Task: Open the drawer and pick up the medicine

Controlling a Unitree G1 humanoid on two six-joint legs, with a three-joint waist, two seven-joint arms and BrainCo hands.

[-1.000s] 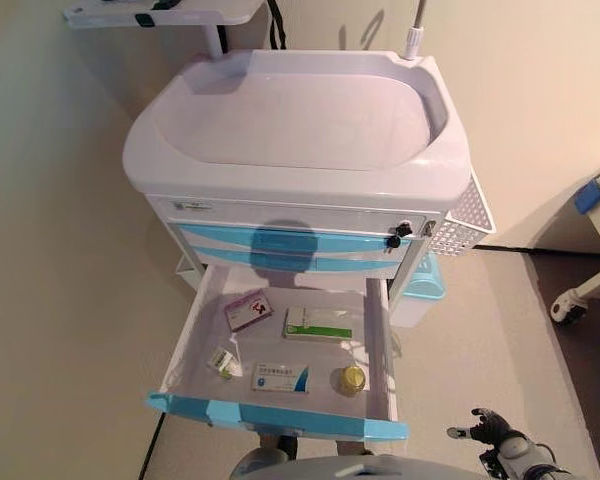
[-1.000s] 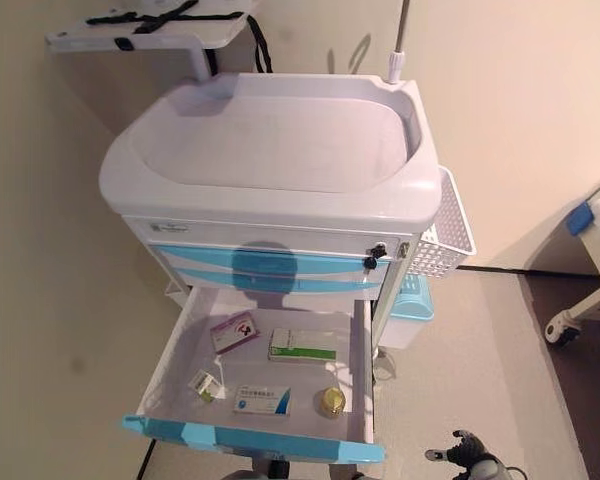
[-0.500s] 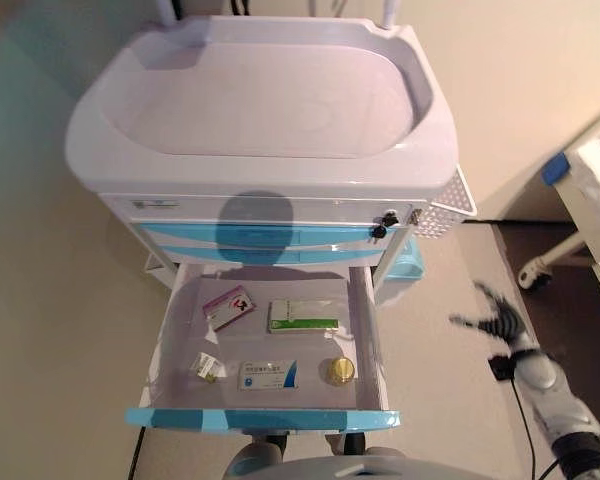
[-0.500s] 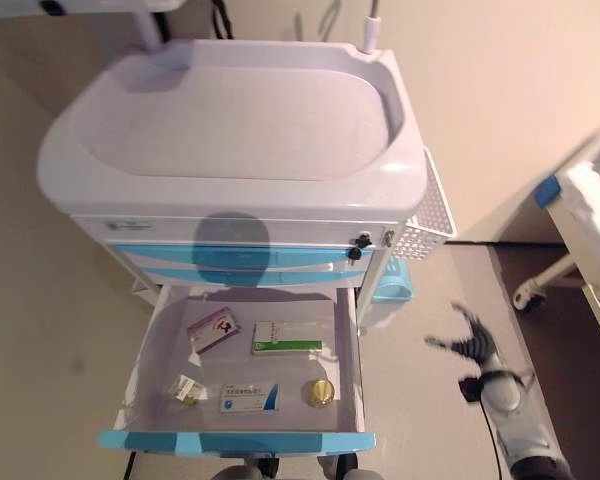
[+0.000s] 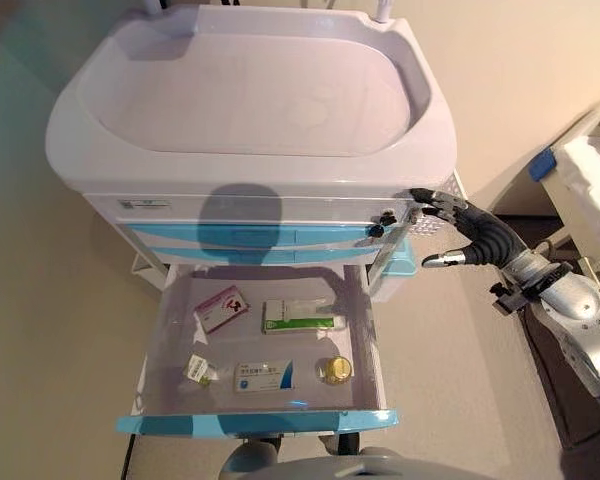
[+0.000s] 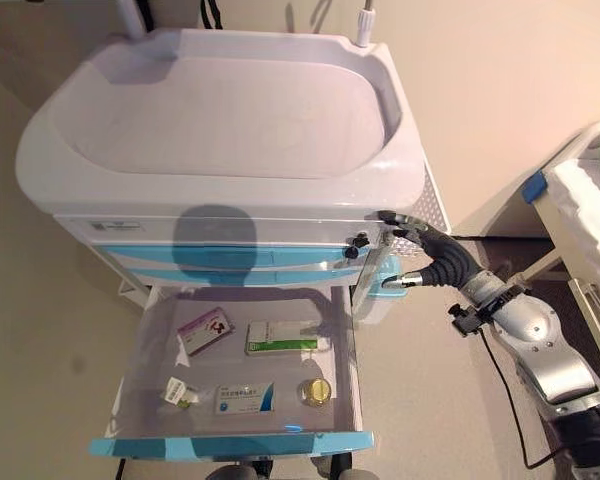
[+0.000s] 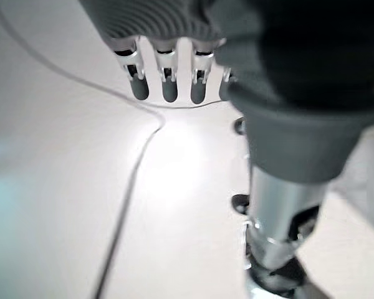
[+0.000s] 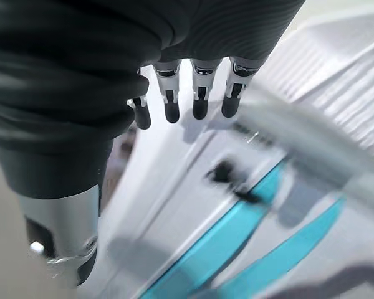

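Since a second ago, right hand [image 5: 477, 238] has risen from 5 o'clock to 3 o'clock beside the cart [image 5: 250, 170], fingers spread, empty. Left hand [image 7: 168, 68] hangs relaxed. Medicine boxes [image 5: 298, 317] lie in the open drawer [image 5: 255, 424]; best swing over and descend straight onto one.

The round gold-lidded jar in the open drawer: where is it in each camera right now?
Left eye view: gold-lidded jar in the drawer's front right corner.
Right eye view: same corner, right of the blue-and-white box.
Left wrist view: not in it.
Right wrist view: not in it.
Shared landmark: the black knob on the cart front.
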